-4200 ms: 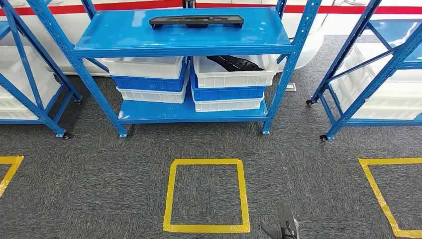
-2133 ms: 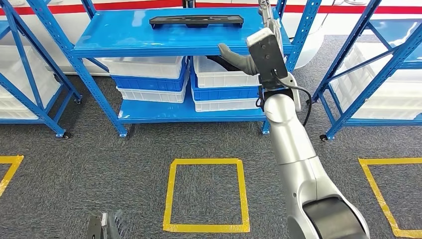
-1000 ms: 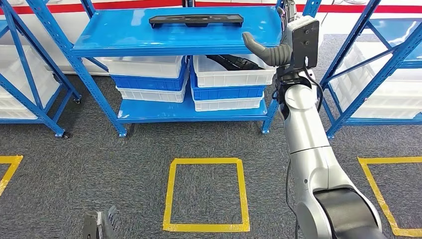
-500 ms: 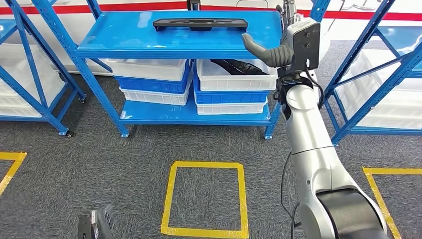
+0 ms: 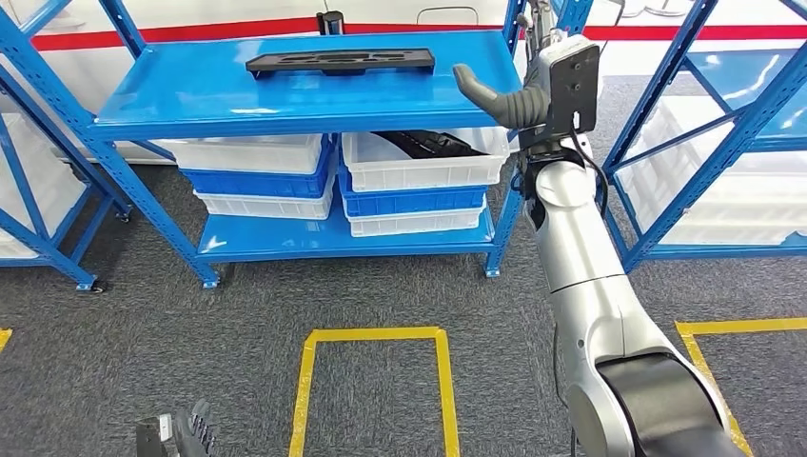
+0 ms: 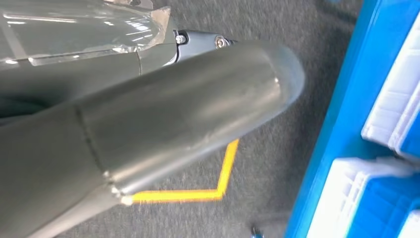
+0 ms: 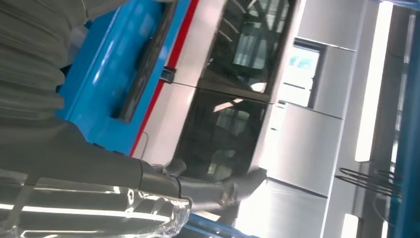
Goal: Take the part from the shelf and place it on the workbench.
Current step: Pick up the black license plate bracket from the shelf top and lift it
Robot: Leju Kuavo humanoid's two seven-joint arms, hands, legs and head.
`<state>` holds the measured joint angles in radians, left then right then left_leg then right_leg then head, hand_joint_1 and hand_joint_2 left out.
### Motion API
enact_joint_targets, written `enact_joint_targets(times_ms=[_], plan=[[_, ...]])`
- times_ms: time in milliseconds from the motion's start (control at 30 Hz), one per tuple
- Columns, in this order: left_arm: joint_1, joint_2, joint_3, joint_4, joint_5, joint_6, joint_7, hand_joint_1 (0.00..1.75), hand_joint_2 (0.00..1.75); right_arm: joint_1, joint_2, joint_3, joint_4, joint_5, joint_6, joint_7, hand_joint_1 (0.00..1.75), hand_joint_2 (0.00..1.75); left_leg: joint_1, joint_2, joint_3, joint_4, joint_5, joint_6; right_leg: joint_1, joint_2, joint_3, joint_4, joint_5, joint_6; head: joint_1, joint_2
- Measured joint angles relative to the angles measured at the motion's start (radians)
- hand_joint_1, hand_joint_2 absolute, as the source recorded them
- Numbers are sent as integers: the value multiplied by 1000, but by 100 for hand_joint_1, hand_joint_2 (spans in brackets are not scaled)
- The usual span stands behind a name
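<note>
The part (image 5: 340,62), a long black piece, lies flat toward the back of the blue shelf's (image 5: 285,95) top deck, with bare deck in front of it and on both sides. The right hand (image 5: 519,95) is raised at the deck's right front corner, beside the upright post (image 5: 509,205), well apart from the part; its thumb juts out over the deck edge, fingers spread, holding nothing. The left hand (image 5: 176,436) hangs low over the carpet near the yellow tape square (image 5: 373,335); whether its fingers are open, I cannot tell.
</note>
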<state>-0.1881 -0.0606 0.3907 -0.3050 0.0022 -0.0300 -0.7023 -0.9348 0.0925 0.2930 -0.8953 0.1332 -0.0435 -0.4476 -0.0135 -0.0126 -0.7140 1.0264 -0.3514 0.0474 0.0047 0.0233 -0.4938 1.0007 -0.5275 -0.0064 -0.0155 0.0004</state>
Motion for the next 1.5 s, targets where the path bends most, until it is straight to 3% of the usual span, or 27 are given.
enact_joint_targets(times_ms=[100,167,200,267,300,333,367,433,500,567,667,733,800,833,867,933,1000,1067,1133,1200,1300,1367,1400,1433,1500], plan=[[-1,-2,5,-6,9,-10,0,0,0,-3,1,2,1,0,-1,-2,0,175,-3,-4,25,-27,9,-3,11,4,13,-11,-18,8,3,0],[-1,-6,7,-9,13,-14,0,0,0,-6,0,2,0,-1,-2,-4,0,175,1,-3,41,-35,5,6,12,-2,-4,37,-41,15,4,0],[-1,-8,8,-10,15,-15,0,0,0,-5,-2,2,-1,-1,-2,-5,0,175,3,-2,47,-37,1,10,9,-6,-35,95,-62,15,6,0],[-1,-10,11,-11,21,-17,0,0,0,1,-5,2,0,-1,-2,-6,0,175,2,-3,56,-37,-11,17,7,-9,-126,236,-104,17,9,0],[0,-11,12,-11,22,-18,0,0,0,6,-6,2,0,-1,-2,-6,0,175,2,-5,61,-37,-16,17,5,-10,-163,279,-109,21,9,0],[1,-12,13,-12,23,-19,0,0,0,9,-8,2,0,-2,-2,-6,0,175,1,-7,66,-36,-22,17,3,-10,-184,284,-95,28,11,0],[2,-13,14,-12,23,-20,0,0,0,11,-9,2,0,-3,-2,-6,0,175,0,-9,73,-36,-28,16,2,-11,-183,242,-61,37,12,0],[3,-15,17,-13,23,-21,0,0,0,11,-10,2,0,-5,-2,-6,0,175,-1,-12,87,-36,-39,10,4,-13,-140,93,30,45,13,0],[3,-16,19,-13,25,-23,0,0,0,9,-10,3,0,-6,-2,-7,0,175,-4,-13,95,-34,-49,3,6,-13,-104,-2,86,34,12,0],[3,-17,20,-14,28,-27,0,0,0,7,-11,3,0,-6,-2,-8,0,175,-4,-14,96,-33,-56,-6,5,-13,-96,-14,94,17,12,0],[6,-19,22,-22,35,-32,0,0,0,1,-11,4,0,-6,-1,-8,0,175,1,-7,82,-3,-76,-23,-10,-13,-79,-26,93,-3,11,0],[7,-19,25,-27,39,-33,-1,0,0,-4,-9,6,1,-7,0,-8,0,175,10,0,29,100,-118,-39,-14,-14,-66,-30,87,-14,6,0],[11,-19,29,-29,40,-33,-1,0,0,-5,-9,7,5,-7,1,-8,0,175,22,5,-45,222,-154,-55,-15,-14,-57,-28,77,-17,2,0],[13,-19,31,-29,41,-33,-1,0,0,-5,-9,8,7,-7,1,-8,0,175,28,7,-68,246,-149,-60,-16,-13,-51,-27,70,-16,2,0],[14,-20,32,-29,42,-33,-1,0,0,-5,-9,8,10,-8,1,-8,0,175,33,9,-72,235,-128,-65,-18,-13,-44,-26,63,-12,1,0],[15,-19,34,-32,45,-34,-1,0,0,-5,-8,8,12,-8,1,-8,0,175,41,13,-21,110,-48,-71,-22,-13,-20,-26,43,-2,1,0],[14,-20,35,-36,47,-36,-1,0,0,-9,-6,9,13,-9,1,-9,0,175,40,14,43,-5,-10,-71,-20,-13,-4,-28,26,11,-1,0],[14,-21,35,-39,48,-37,-1,0,0,-14,-4,11,14,-10,1,-10,0,175,32,12,64,-30,-26,-57,-14,-14,3,-31,20,26,-4,0],[15,-21,36,-42,48,-37,-1,0,0,-16,-2,12,13,-10,1,-11,0,175,29,10,74,-36,-37,-36,-13,-14,3,-17,21,35,-3,0],[15,-22,36,-46,49,-38,-1,0,0,-18,-1,13,13,-10,1,-12,0,175,29,8,92,-42,-45,-19,-15,-16,-40,59,18,40,1,0],[16,-22,36,-48,48,-36,-2,0,0,-11,-1,15,14,-11,1,-12,0,175,29,5,116,-45,-66,-5,-16,-17,-178,254,-31,39,7,0],[18,-23,36,-48,46,-32,-2,0,0,0,-3,15,14,-11,1,-12,0,175,27,0,138,-45,-85,-5,-16,-17,-236,289,-56,39,9,0],[19,-24,36,-48,43,-30,-2,0,0,3,-4,15,14,-11,1,-12,0,175,26,-3,152,-45,-95,-6,-16,-17,-239,255,-44,42,9,0],[20,-25,36,-48,39,-28,-2,0,0,5,-5,15,14,-11,1,-11,0,175,26,-5,167,-45,-106,-9,-16,-17,-229,193,-9,49,10,0],[19,-25,35,-47,23,-22,-2,0,0,6,-8,16,15,-11,1,-11,0,175,24,-7,193,-45,-131,-16,-13,-22,-198,53,90,58,12,0]])
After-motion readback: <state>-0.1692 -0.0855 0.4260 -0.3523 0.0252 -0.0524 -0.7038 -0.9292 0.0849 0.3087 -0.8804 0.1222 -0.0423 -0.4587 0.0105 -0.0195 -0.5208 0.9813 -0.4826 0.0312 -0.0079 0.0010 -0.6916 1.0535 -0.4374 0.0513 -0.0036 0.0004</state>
